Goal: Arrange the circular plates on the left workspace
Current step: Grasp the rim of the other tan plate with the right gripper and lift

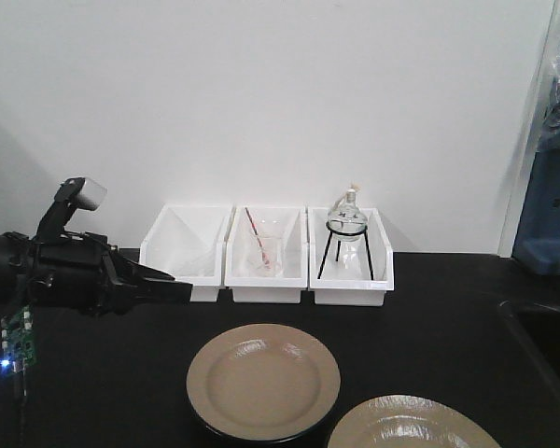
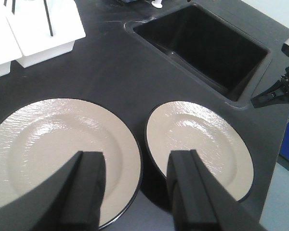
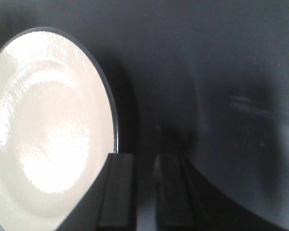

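- circular plates (image 1: 263,381): glossy beige glaze, faintly rippled, with a dark edge.
- tabletop (image 1: 448,317): matt black, smooth, lightly scuffed.
- white bins (image 1: 266,291): smooth, slightly shiny plastic.
- flask (image 1: 346,219): clear, shiny glass.
- left claw (image 2: 135,161): matt black plastic fingers.
- sink basin (image 2: 202,48): black, dull sheen.

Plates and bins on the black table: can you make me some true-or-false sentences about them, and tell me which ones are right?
1. The near plate and the far plate both lie on the black countertop. True.
2. One plate is stacked on top of the other. False: they lie side by side.
3. The round flask stands in the right-hand white bin. True.
4. The left tool is gripping a plate. False: its fingers are spread apart above the plates and hold nothing.
5. A plate sits inside the sink. False: both plates are on the countertop beside it.
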Controlling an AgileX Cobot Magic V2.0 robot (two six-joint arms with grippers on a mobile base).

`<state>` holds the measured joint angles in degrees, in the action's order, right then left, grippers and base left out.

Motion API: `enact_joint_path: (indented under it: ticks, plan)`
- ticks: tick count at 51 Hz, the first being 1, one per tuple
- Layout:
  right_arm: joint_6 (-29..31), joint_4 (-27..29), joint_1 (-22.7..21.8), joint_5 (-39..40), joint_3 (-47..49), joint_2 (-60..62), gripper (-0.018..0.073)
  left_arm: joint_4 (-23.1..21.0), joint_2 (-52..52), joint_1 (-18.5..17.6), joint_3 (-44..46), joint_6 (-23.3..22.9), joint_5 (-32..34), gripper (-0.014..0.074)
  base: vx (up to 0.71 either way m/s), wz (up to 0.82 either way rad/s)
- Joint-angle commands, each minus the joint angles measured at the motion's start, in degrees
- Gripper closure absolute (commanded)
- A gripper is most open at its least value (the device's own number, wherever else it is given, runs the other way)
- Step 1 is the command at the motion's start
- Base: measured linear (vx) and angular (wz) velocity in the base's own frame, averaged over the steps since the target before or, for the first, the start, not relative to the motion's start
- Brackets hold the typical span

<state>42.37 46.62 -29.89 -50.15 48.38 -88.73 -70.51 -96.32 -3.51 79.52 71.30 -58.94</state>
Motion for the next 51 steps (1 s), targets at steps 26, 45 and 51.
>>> enact_joint_path:
  ticks: [26, 45, 51]
  plan:
    - [3.3, 11.7, -0.3, -10.6, 1.6, -12.4, -0.0062, -3.5, 2.9, 0.0, 1.8, -0.6, -0.7, 0.0185, 0.0, 0.0]
    - [8.9, 23.8, 6.6, -8.7, 1.5, -20.4, -0.0008, -3.5, 2.9, 0.0, 1.8, -0.6, -1.0, 0.0185, 0.0, 0.0]
    - [9.3, 26.2, 8.8, -7.8, 1.5, -20.7, 0.0126, -3.4, 2.9, 0.0, 1.8, -0.6, -1.0, 0.0185, 0.0, 0.0]
